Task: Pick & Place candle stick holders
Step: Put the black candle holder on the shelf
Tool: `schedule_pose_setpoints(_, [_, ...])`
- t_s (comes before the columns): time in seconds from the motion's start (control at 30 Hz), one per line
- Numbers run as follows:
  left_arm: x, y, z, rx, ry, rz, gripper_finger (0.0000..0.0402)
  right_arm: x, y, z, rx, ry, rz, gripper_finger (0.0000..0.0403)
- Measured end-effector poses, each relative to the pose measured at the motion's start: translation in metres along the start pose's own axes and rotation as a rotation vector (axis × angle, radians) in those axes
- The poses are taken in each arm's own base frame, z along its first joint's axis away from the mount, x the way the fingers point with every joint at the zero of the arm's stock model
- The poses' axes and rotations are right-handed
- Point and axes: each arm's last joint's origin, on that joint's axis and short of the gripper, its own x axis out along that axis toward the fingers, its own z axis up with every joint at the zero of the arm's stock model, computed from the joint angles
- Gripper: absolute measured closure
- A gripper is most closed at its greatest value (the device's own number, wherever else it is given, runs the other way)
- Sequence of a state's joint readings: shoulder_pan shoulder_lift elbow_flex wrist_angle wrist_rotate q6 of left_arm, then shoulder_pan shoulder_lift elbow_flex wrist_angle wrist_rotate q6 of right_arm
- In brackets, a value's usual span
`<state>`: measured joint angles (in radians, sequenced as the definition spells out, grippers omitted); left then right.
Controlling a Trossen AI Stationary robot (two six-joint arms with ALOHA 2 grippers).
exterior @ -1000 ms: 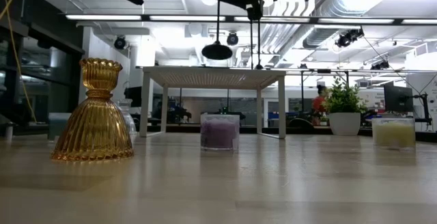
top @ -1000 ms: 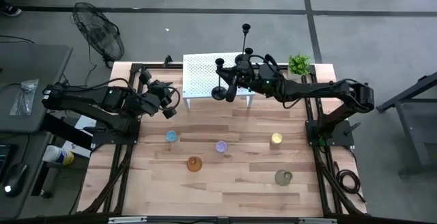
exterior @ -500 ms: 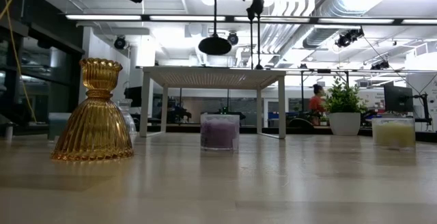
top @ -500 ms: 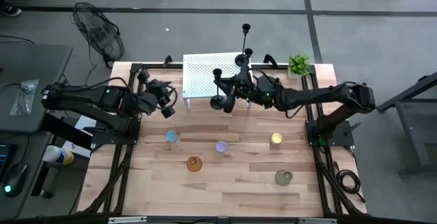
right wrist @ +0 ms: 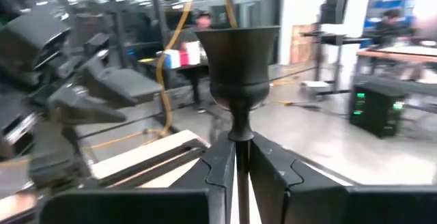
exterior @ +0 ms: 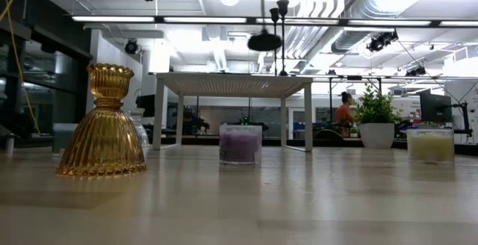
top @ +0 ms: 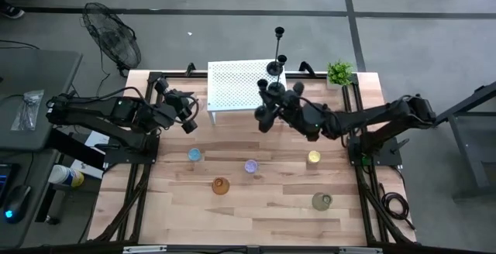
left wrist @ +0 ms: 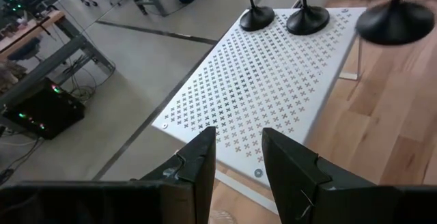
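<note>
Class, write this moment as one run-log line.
right gripper: shut on black candlestick, lifted off white perforated stand | two candlesticks left on stand | left gripper: empty, beside stand

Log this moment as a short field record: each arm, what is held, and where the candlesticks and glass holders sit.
right gripper: shut on the stem of a black candlestick, carried clear of the white stand's front edge
left gripper: waiting at the table's left, jaws part open, holding nothing, facing the white stand
on stand: two black candlesticks at its far right corner
on table: blue holder, purple holder, amber holder, yellow holder, green holder
other: potted plant at far right corner
</note>
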<state>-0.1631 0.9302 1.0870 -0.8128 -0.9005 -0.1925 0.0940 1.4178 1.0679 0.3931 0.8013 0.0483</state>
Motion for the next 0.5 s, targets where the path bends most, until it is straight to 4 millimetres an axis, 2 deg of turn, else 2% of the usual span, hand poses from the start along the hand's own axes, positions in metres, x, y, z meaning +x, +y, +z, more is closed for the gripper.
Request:
schedule_pose_setpoints(0.3, [0.000, 0.000, 0.000, 0.000, 0.000, 0.001, 0.0284, -0.017, 0.004, -0.007, 0.019, 0.014, -0.344, 0.0370])
schedule_pose_setpoints(0.5, [0.000, 0.000, 0.000, 0.004, 0.000, 0.002, 0.0284, -0.017, 0.000, -0.010, 0.012, 0.018, -0.422, 0.0370])
